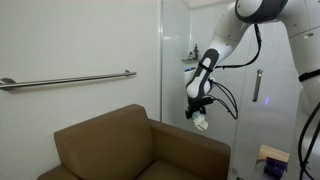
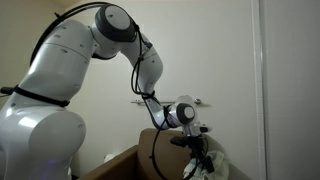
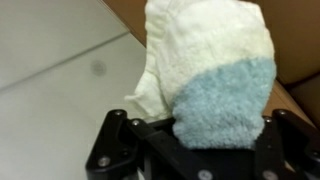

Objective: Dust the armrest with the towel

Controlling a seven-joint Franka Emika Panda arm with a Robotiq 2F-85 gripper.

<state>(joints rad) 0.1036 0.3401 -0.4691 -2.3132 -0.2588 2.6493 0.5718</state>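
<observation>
Gripper [image 3: 214,138] clamped tight on the towel [image 3: 205,60] (white and pale blue), just above the brown armrest [image 1: 190,143].

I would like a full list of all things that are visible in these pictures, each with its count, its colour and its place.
towel: one, white and light blue, held in the jaws, hanging just over the side of the armchair
armchair: one, brown, against the white wall
grab rail: one, silver, on the wall above the armchair
handle: one, silver, upright on the pale panel behind the arm
small stand: one, light wood colour, in the lower corner of an exterior view, partly cut off
floor: grey, seen in the wrist view
robot arm: one, white with black cables, reaching down to the armchair
jaws: two, black, shut on the towel
</observation>
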